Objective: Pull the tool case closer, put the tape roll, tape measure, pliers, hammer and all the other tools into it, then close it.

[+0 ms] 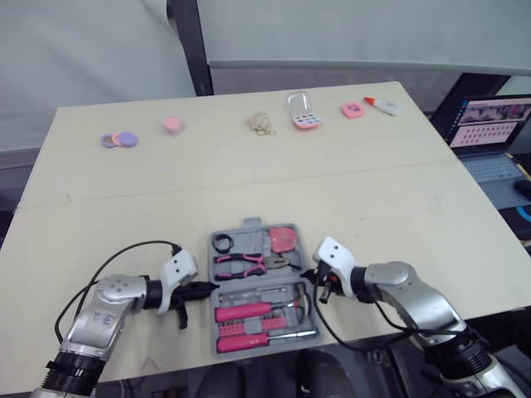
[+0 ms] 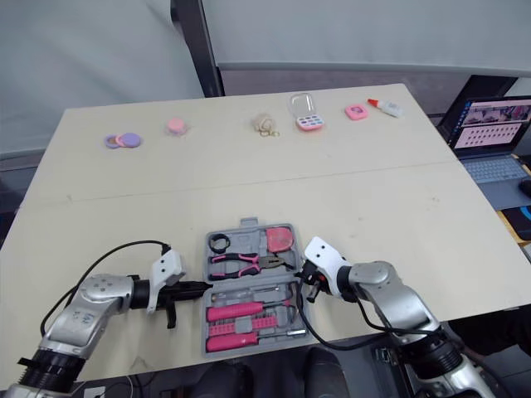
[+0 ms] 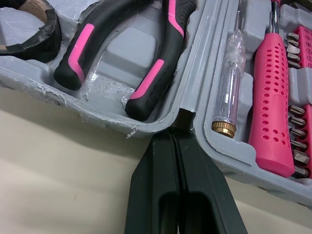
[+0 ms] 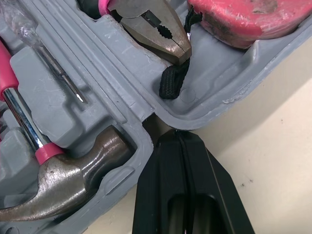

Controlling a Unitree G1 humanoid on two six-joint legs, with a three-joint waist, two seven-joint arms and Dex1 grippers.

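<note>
Near the front edge of the tabletop (image 1: 373, 191), the tool case (image 1: 251, 225) lay open and flat. The tape roll (image 1: 222, 243), pliers (image 1: 245, 265) and tape measure (image 1: 284, 239) sat in the far half, the hammer (image 4: 63, 170) and screwdrivers (image 1: 245, 313) in the near one. Packing looked done to me, with only the closing left.

The left gripper (image 1: 207, 288) and right gripper (image 1: 307, 273) each had both fingers pressed together around nothing, tips poked at the hinge line on either side of the case.

What worried me: folding the far half over would tip those three tools (nothing visibly clipped them in), so they could drop out. The tape measure's black strap (image 4: 173, 83) lay across the rib by the pliers' nose and might get pinched, blocking the latch. And with the case that close to the front edge, a slipped fingertip could shove it off.
</note>
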